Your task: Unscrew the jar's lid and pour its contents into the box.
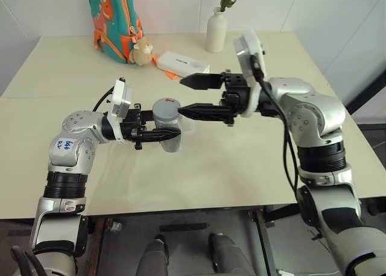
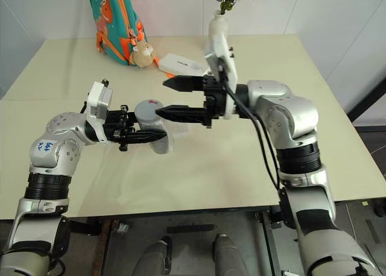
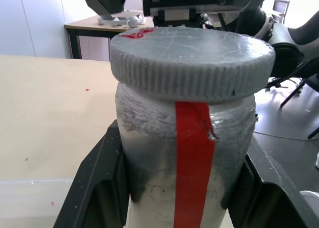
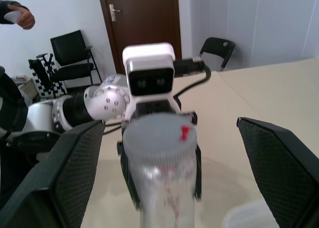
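My left gripper (image 1: pixel 172 134) is shut on the jar (image 1: pixel 169 123), a silvery cylinder with a red strip (image 3: pixel 193 153), and holds it upright above the table. Its black fingers (image 3: pixel 97 188) clamp the body on both sides. The ribbed grey lid (image 3: pixel 192 58) sits on the jar's mouth. My right gripper (image 1: pixel 183 96) is open and points at the lid from the opposite side, its fingers (image 4: pixel 279 163) spread wider than the lid (image 4: pixel 155 133) and apart from it. The clear box (image 4: pixel 247 217) lies on the table under and beside the jar. The contents are hidden inside the jar.
At the back of the beige table (image 1: pixel 241 161) stand a white vase (image 1: pixel 216 30) with flowers, a white oblong case (image 1: pixel 183 63), a colourful backpack (image 1: pixel 113 20) and a plush toy (image 1: pixel 142 52). A person's hand (image 4: pixel 20 16) and black chairs (image 4: pixel 70 54) show beyond the table.
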You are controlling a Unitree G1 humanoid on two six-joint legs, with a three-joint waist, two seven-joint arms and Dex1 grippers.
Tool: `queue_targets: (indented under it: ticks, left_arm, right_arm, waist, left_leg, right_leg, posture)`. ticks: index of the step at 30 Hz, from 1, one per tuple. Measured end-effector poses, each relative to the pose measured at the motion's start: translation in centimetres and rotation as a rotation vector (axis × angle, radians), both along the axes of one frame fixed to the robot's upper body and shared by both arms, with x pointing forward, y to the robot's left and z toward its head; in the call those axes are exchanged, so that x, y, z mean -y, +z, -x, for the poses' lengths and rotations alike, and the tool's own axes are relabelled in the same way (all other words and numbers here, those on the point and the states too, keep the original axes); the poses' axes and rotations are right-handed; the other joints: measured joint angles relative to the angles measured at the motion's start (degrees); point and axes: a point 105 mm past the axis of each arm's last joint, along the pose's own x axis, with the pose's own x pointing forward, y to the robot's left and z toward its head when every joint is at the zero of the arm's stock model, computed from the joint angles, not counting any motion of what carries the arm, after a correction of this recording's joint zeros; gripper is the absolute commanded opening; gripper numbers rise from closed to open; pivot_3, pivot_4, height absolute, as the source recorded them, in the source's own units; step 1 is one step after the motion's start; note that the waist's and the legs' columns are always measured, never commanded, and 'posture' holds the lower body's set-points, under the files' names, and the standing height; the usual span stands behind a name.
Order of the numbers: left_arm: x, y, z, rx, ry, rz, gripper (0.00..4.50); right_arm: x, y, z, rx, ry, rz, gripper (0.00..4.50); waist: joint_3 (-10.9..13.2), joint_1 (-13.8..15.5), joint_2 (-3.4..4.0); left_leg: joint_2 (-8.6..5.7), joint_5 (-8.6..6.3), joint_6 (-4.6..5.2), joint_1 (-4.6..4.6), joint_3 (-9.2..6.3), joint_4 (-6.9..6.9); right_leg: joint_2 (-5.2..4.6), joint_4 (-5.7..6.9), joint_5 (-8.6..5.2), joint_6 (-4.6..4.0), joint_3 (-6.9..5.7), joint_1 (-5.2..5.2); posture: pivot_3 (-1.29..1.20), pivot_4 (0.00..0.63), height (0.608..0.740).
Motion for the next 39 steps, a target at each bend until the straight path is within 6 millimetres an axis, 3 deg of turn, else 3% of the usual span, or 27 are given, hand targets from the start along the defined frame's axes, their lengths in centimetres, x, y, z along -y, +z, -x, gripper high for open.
queue_targets:
  ticks: [7,18,25,39]
  left_arm:
    - [0.0,0.0,0.0,-0.001,0.000,0.001,1.99]
    - [0.2,0.0,0.0,-0.001,-0.004,0.005,1.99]
    - [0.2,0.0,-0.1,-0.001,0.005,0.007,1.99]
    - [0.1,0.0,-0.1,0.001,0.002,0.008,1.99]
  right_arm:
    - [-2.9,-1.3,-0.6,0.005,-0.042,0.060,4.46]
    - [-4.8,-2.2,-0.6,0.051,-0.068,0.126,4.46]
    - [-4.5,-2.1,-0.8,0.051,-0.081,0.123,4.46]
    - [-0.4,-1.2,-0.9,-0.018,-0.078,0.022,4.46]
  waist:
    - [0.00,0.03,0.00]
    - [0.00,-0.03,0.00]
    - [0.00,-0.03,0.00]
    - [0.00,-0.10,0.00]
  left_leg:
    - [0.00,0.00,0.00,-0.01,0.00,-0.01]
    - [0.00,0.00,0.00,-0.01,0.00,-0.01]
    - [0.00,0.00,0.00,-0.01,0.00,-0.01]
    - [0.00,0.00,0.00,-0.01,0.01,-0.01]
  right_leg:
    - [0.00,-0.01,-0.01,-0.01,0.00,-0.02]
    - [0.00,0.00,-0.01,-0.02,-0.01,-0.02]
    - [0.00,0.01,-0.01,-0.02,-0.01,-0.02]
    - [0.00,0.00,-0.01,-0.02,0.00,-0.02]
  posture:
    - [0.00,0.150,0.740]
    - [0.00,0.150,0.740]
    - [0.00,0.150,0.740]
    - [0.00,0.150,0.740]
